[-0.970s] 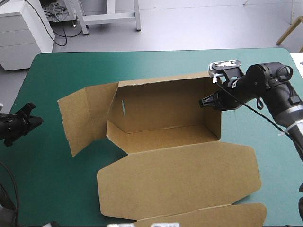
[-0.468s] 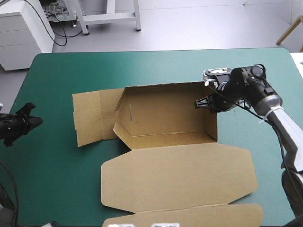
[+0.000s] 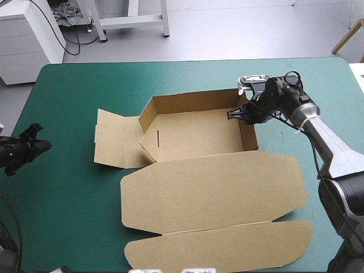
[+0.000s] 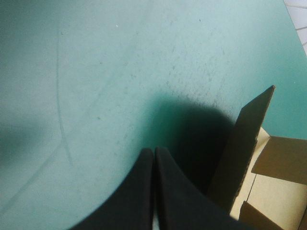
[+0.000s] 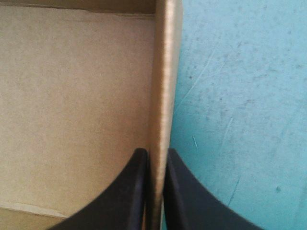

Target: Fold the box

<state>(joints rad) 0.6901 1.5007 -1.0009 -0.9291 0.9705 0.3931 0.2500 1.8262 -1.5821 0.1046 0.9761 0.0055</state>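
Note:
The brown box (image 3: 193, 133) stands mid-table as an open tray with its far, left and right walls raised. Its lid (image 3: 210, 193) lies flat toward the front edge, and a side flap (image 3: 111, 147) lies out to the left. My right gripper (image 3: 234, 114) is at the far end of the right wall (image 3: 248, 133). In the right wrist view that wall (image 5: 163, 72) runs between the fingers of the right gripper (image 5: 156, 165), which is opening around it. My left gripper (image 3: 41, 139) hovers at the table's left edge, far from the box. Seen from its own wrist, the left gripper (image 4: 154, 151) is shut and holds nothing.
The lid's end flap (image 3: 222, 247) reaches almost to the table's front edge. Bare teal-green cover (image 3: 57, 199) lies between the left gripper and the box. In the left wrist view a raised flap of the box (image 4: 244, 143) stands ahead of the gripper to one side.
The box has settled flat from a tilted stance. My right gripper moved left and toward the far edge with the right wall. The left flap dropped to the table. The left arm stayed put.

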